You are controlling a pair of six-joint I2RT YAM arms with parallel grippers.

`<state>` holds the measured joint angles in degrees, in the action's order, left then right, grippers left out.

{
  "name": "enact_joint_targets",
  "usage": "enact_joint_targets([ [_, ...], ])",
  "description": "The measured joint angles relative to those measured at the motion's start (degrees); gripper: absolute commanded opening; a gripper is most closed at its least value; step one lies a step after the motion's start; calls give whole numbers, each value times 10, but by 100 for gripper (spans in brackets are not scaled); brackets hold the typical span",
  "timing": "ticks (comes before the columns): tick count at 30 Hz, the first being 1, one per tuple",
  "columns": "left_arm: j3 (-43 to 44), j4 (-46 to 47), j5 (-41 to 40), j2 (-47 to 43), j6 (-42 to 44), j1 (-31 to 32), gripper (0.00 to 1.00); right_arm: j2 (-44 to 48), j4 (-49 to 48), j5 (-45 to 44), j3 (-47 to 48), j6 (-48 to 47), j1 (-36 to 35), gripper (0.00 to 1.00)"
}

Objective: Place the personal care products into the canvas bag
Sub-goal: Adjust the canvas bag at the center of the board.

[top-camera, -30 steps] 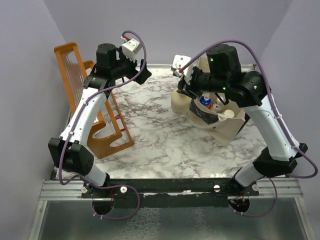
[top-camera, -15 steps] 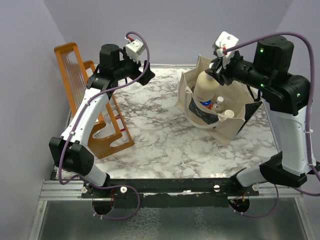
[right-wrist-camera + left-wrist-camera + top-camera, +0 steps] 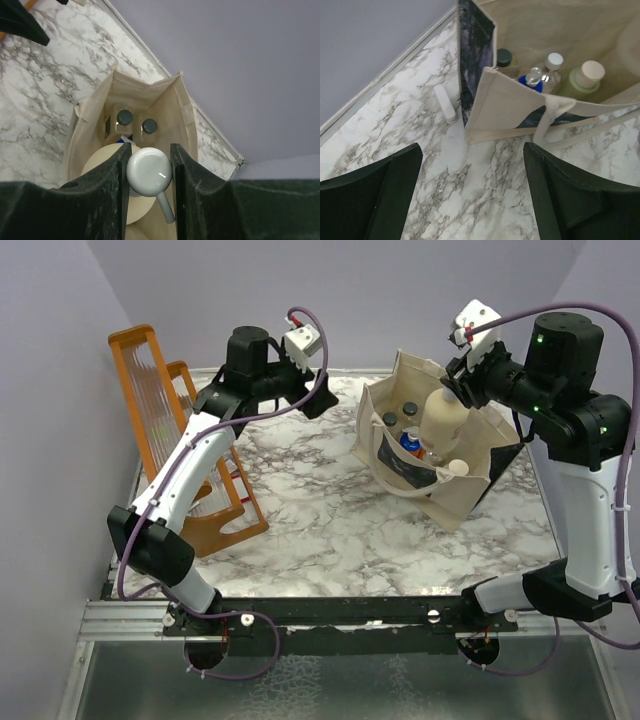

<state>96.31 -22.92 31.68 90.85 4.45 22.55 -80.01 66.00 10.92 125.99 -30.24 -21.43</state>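
Right gripper (image 3: 148,162) clamps the beige pump bottle (image 3: 443,420) at its pump head, above the canvas bag (image 3: 470,495) near the table's (image 3: 330,530) far right corner; left gripper (image 3: 472,150) gapes wide, holding nothing.

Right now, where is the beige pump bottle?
The beige pump bottle hangs at the right rear in the top view, its pump head clamped in the right hand, over the mouth of the beige canvas bag.
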Motion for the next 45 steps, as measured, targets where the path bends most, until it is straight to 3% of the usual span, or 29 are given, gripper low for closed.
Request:
enact_joint_targets([
  [20, 143, -104, 115, 69, 81, 187, 79, 67, 5, 8, -130, 0, 145, 1],
  [32, 232, -126, 79, 181, 145, 333, 81, 84, 6, 22, -172, -9, 174, 1],
  [45, 270, -118, 3, 250, 198, 395, 63, 84, 7, 22, -178, -17, 174, 1],
])
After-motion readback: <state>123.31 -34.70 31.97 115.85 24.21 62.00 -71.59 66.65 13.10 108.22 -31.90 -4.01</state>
